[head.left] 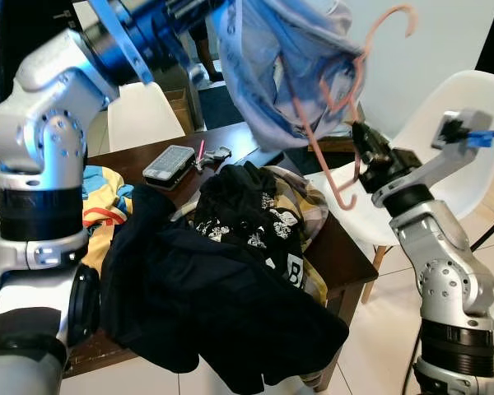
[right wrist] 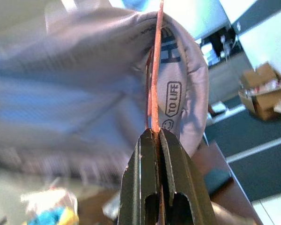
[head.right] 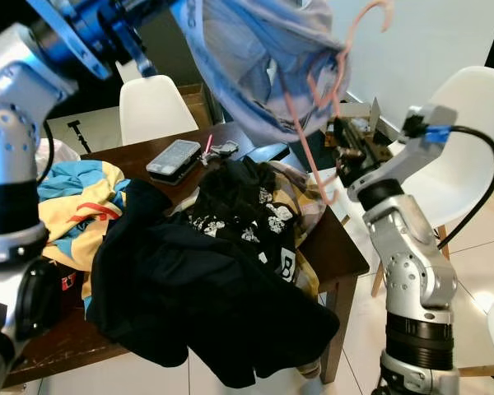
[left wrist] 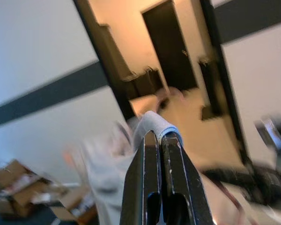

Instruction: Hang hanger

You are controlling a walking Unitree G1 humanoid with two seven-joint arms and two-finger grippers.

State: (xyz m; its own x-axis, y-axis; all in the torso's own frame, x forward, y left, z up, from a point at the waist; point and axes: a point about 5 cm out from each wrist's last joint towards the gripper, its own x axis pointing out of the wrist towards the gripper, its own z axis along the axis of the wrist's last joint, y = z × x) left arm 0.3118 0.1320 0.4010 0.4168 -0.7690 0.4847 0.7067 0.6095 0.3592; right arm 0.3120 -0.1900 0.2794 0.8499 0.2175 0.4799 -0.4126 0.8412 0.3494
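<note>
Pink hanger [head.left: 346,107] in raised right gripper [head.left: 361,140]

Wooden table [head.left: 350,255], black clothes [head.left: 222,304], phone [head.left: 169,162]

Hanger [head.left: 346,99] looked like thin pink plastic, smooth w/ slight sheen. Shirt [head.left: 272,66] on it was soft pale blue-grey cloth, matt, printed lettering. Table [head.left: 350,259] was dark brown wood, semi-gloss top. Clothes heap [head.left: 222,304] was matt black fabric w/ white print, plus yellow checked cloth. Chair [head.left: 469,99] was white moulded plastic, smooth. Robot arms were brushed silver metal w/ black bands; right gripper [right wrist: 154,136] fingers looked dull black, scuffed at edges.
</note>
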